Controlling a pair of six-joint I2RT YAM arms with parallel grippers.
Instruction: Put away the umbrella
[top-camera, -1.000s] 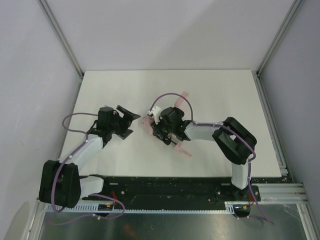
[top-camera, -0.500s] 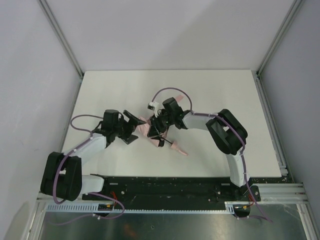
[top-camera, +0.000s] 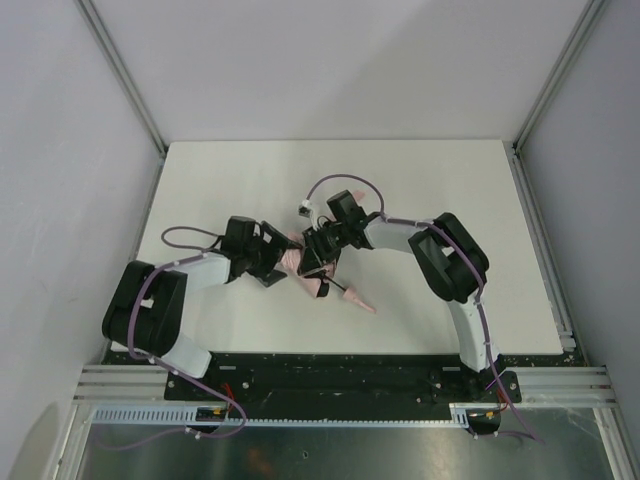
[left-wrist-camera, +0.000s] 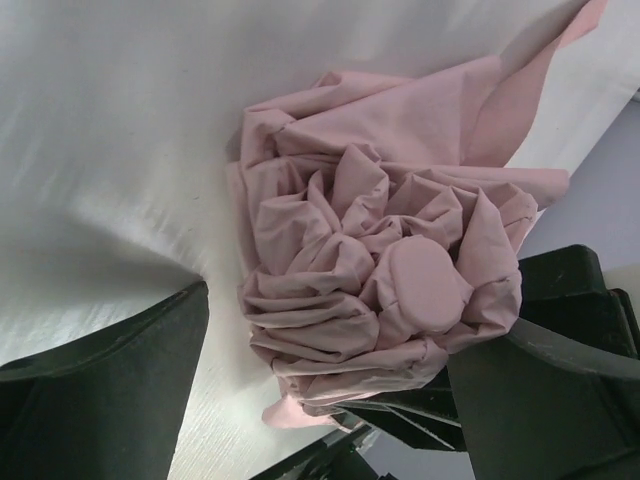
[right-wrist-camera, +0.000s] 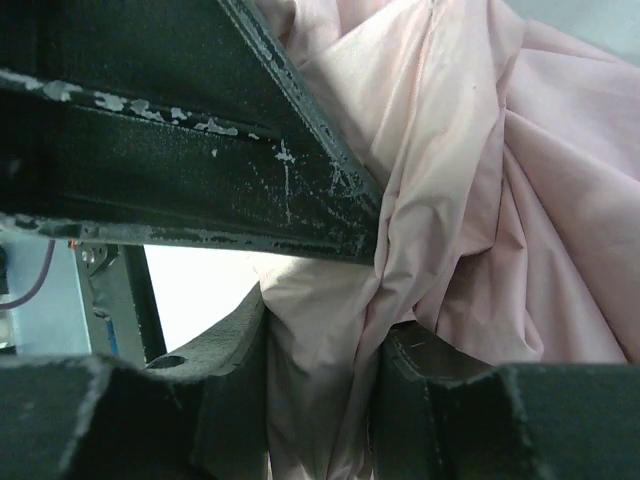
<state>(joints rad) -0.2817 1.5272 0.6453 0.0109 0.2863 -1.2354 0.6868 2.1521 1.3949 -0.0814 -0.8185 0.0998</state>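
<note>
The umbrella (top-camera: 298, 264) is a crumpled pale pink bundle near the table's middle. Its thin dark shaft runs down-right to the small pink handle (top-camera: 361, 302). My right gripper (top-camera: 320, 256) is shut on the canopy; in the right wrist view the pink fabric (right-wrist-camera: 470, 200) is pinched between my right gripper's (right-wrist-camera: 320, 380) two fingers. My left gripper (top-camera: 272, 262) stands open at the bundle's left end. In the left wrist view the gathered canopy (left-wrist-camera: 340, 240) with its round pink cap (left-wrist-camera: 425, 285) lies between the wide-apart fingers of my left gripper (left-wrist-camera: 350, 335).
The white table (top-camera: 440, 190) is walled by grey panels and metal rails on three sides. A black scratched bar (right-wrist-camera: 180, 140) crosses the top of the right wrist view, close against the fabric. The two arms meet closely over the umbrella.
My left arm has swung right until its open jaws flank the umbrella's left end. My right gripper has moved slightly left with the umbrella, keeping its grip.
</note>
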